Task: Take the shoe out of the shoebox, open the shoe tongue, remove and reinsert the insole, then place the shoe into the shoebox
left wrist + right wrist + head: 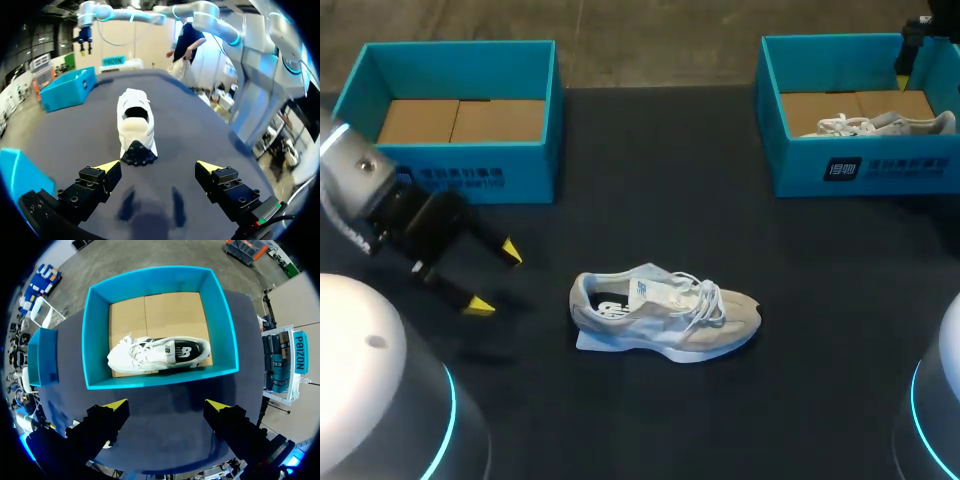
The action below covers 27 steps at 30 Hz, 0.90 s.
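A pale suede-and-mesh shoe [665, 318] with loose white laces stands on the dark matte table [650, 200], outside both boxes. Its heel points toward the left gripper [494, 279], which is nearby with its jaws spread and empty. The left shoebox [460, 55] is teal card with a brown floor. The right gripper [166, 405], jaws also apart, hangs over the right shoebox [95, 340], which holds a second shoe [160, 354].

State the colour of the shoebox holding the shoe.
The shoebox is turquoise blue, with a brown cardboard floor; best seen in the right wrist view.
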Motion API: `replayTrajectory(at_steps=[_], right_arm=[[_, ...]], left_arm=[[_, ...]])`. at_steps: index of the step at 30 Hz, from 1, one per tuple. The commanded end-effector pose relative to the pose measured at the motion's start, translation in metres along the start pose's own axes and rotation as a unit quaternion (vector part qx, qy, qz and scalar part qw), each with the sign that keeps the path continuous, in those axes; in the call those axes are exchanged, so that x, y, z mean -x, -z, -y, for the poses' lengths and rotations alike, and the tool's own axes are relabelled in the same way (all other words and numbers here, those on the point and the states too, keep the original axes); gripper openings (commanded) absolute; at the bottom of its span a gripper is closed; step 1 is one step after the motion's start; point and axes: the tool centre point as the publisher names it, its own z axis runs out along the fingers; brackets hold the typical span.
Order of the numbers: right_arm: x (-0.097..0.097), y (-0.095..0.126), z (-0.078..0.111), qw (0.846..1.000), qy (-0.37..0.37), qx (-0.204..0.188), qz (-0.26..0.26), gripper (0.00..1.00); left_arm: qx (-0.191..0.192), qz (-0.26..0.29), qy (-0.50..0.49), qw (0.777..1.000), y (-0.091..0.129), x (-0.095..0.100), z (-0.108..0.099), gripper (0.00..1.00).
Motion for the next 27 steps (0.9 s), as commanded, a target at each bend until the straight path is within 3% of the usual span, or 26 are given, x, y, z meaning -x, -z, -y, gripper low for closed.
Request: replayTrajectory(at_steps=[1,9,11,19,27], right_arm=[[0.0,0.0,0.001,1.0,-0.001,0.001,0.0,1.0],[0.0,0.0,0.001,1.0,-0.001,0.001,0.0,1.0],[0.0,0.0,0.001,1.0,-0.001,0.001,0.0,1.0],[0.0,0.0,0.001,1.0,-0.001,0.001,0.0,1.0],[0.0,0.0,0.001,1.0,-0.001,0.001,0.0,1.0]], left_arm=[[-0.029,0.047,0.023,0.998,-0.007,-0.004,-0.008,1.0],[-0.029,0.047,0.023,0.998,-0.007,-0.004,-0.008,1.0],[-0.002,0.078,0.025,0.997,-0.022,-0.003,-0.019,1.0],[-0.102,0.034,0.077,0.991,-0.031,0.007,-0.059,1.0],[-0.143,0.019,0.043,0.989,-0.035,0.012,-0.069,1.0]])
